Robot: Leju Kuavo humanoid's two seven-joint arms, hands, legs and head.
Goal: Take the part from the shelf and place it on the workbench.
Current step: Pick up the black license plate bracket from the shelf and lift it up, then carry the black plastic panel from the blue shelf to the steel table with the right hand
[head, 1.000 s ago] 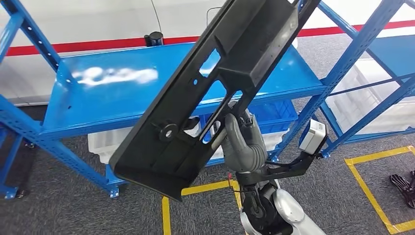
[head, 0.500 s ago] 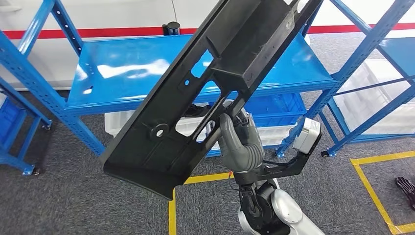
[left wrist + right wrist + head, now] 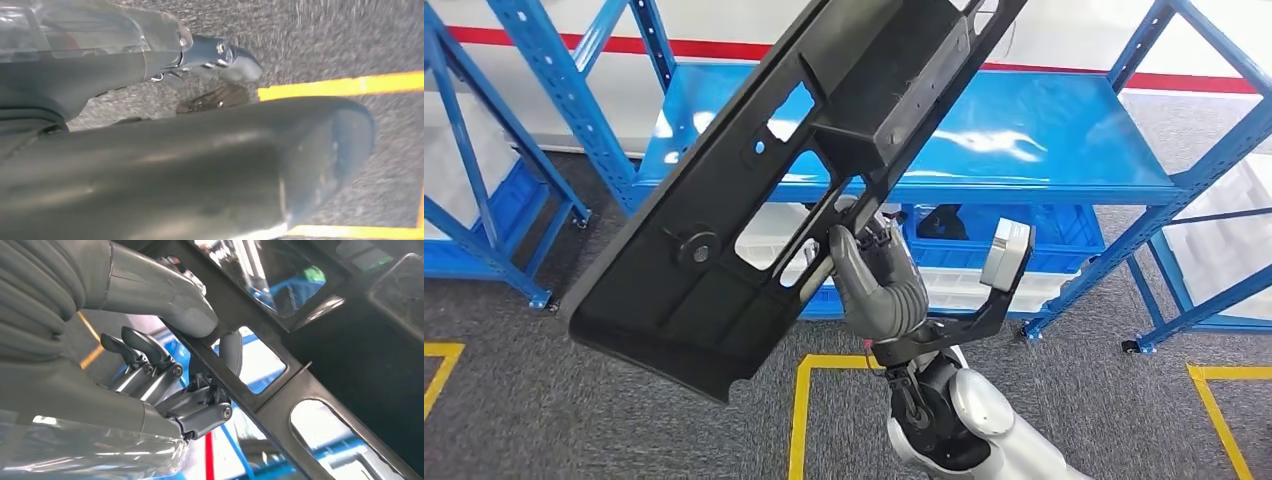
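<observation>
My right hand: raised in front of me, grey thumb and fingers clamped around a thin bar of the long black moulded plastic part. In the right wrist view the thumb lies over one face of the bar and the fingers curl in from the other.

Black part: held in the air, tilted, its broad flat end low towards my left and its narrower end running up out of the head view. It has several cut-out windows, a round boss near the low end and a box-shaped block near the middle. It touches nothing but my hand.

My left hand: in the left wrist view, over the floor, blurred; I cannot tell whether its fingers are apart or together.

Blue metal shelf rack: behind the part, its glossy blue shelf board bare where visible. Below that board stand a blue plastic crate and white translucent bins.

Grey carpet floor: marked with yellow tape lines just ahead of my body.
</observation>
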